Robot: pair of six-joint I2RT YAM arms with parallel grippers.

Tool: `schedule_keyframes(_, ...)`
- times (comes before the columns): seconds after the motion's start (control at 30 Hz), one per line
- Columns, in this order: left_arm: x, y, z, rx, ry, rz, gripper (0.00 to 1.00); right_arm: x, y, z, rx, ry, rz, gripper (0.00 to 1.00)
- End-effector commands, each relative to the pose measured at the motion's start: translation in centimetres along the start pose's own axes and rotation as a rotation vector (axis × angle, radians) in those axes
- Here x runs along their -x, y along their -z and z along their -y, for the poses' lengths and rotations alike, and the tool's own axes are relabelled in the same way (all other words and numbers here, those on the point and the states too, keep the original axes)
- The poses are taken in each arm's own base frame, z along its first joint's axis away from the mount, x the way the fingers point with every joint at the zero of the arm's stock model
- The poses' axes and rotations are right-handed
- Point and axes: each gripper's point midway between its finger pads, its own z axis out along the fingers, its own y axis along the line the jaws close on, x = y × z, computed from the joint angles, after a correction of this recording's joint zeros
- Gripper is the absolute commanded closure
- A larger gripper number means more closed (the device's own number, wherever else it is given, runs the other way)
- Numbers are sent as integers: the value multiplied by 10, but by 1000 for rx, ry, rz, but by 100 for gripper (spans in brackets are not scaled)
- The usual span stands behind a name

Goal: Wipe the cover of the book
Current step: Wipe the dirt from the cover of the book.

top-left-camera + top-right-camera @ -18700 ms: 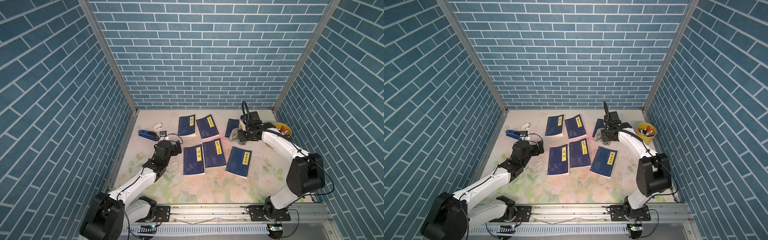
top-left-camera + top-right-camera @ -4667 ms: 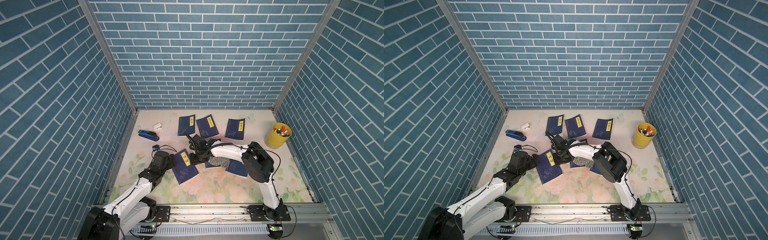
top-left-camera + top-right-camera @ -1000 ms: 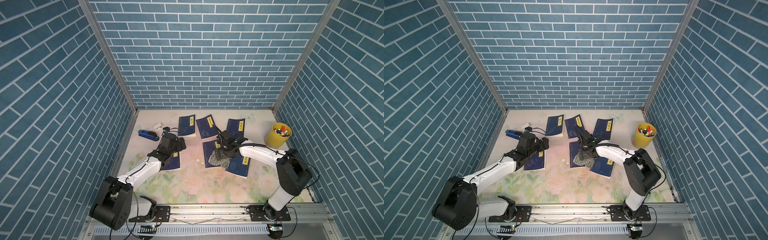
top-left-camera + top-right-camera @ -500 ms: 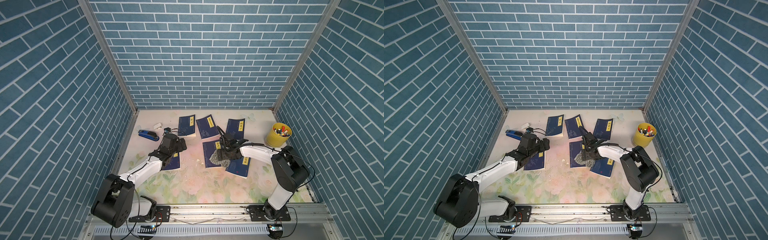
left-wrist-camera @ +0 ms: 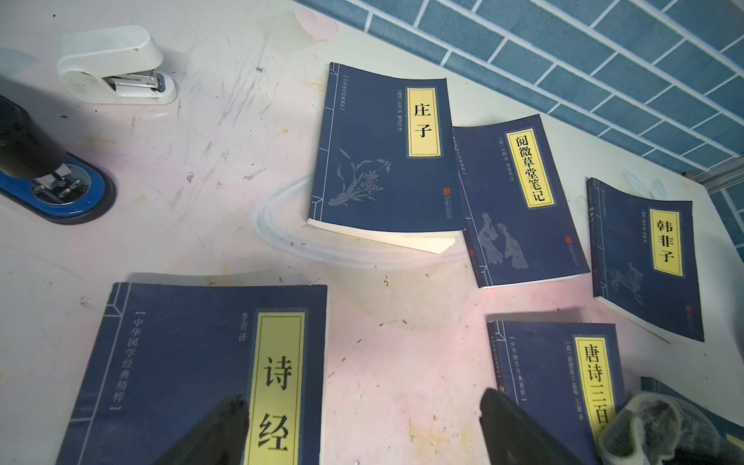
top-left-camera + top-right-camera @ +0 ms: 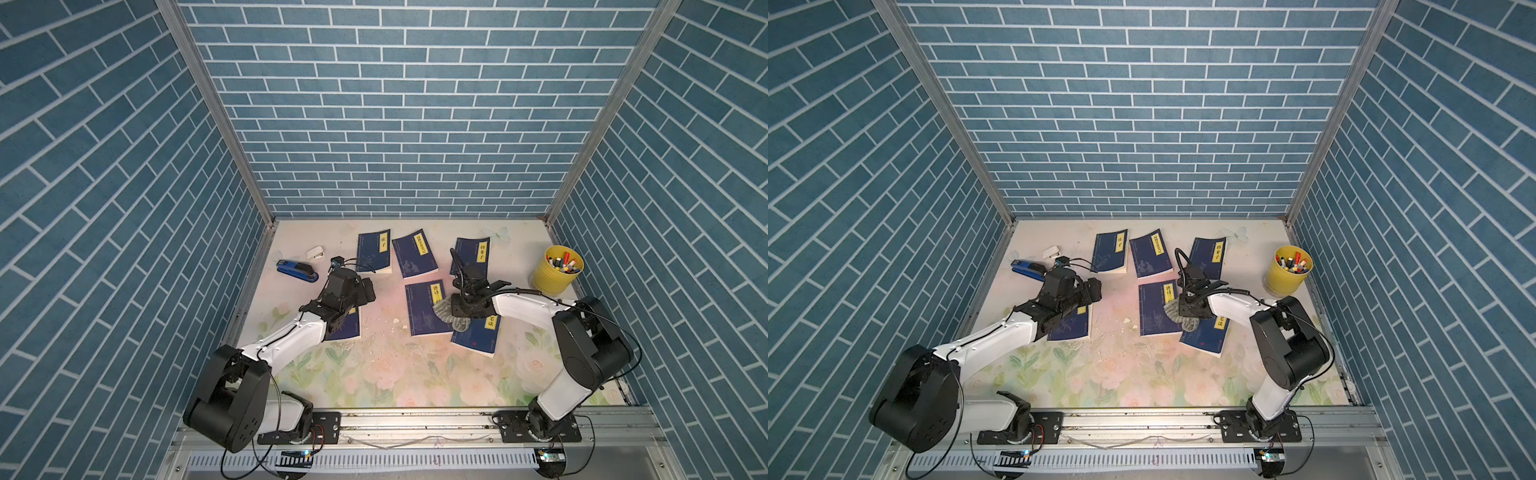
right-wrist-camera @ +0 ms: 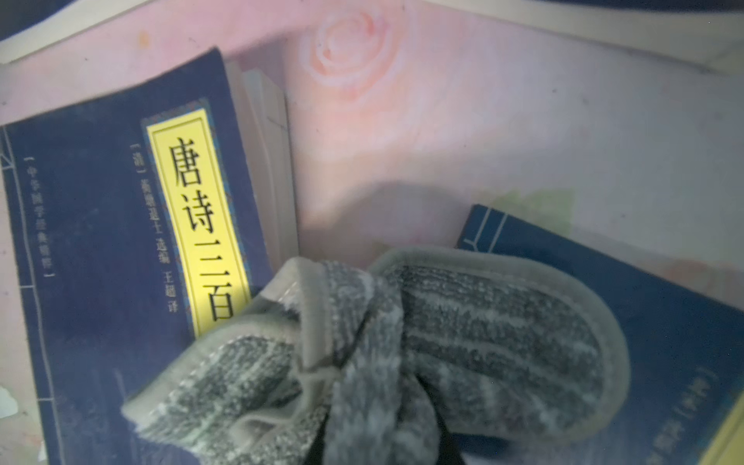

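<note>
One book (image 6: 422,318), long axis toward back wall (image 6: 395,124), cloth (image 6: 443,309) on edge.

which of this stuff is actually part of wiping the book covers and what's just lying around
Part of the job:
grey striped cloth, pinched in the right gripper
navy paperback with yellow title strip, under the cloth
second navy paperback, also overlapped by the cloth

Lying about:
blue stapler
small white stapler
yellow cup of pens
four more navy paperbacks, untouched by the cloth
</note>
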Motion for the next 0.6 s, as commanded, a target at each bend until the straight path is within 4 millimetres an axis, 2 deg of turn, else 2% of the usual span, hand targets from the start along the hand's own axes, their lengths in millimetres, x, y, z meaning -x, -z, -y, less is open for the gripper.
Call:
schedule_keyframes(0.0, -3, -1, 3, -7, 1, -3, 5, -30, 0, 4, 12, -5, -107, 84)
schedule_keyframes(0.1, -2, -1, 4, -9, -5, -2, 5, -21, 12, -4, 46, 25, -85, 89)
schedule_keyframes(0.27, 0, 1, 3, 2, -17, 2, 4, 5, 45, -18, 81, 96, -14, 100)
schedule_keyframes(0.4, 3, 5, 2, 9, -22, 14, 5, 30, 70, -35, 123, 154, 33, 100)
schedule_keyframes(0.57, 2, 9, 1, 6, -21, 19, 5, 55, 81, -52, 160, 177, 76, 100)
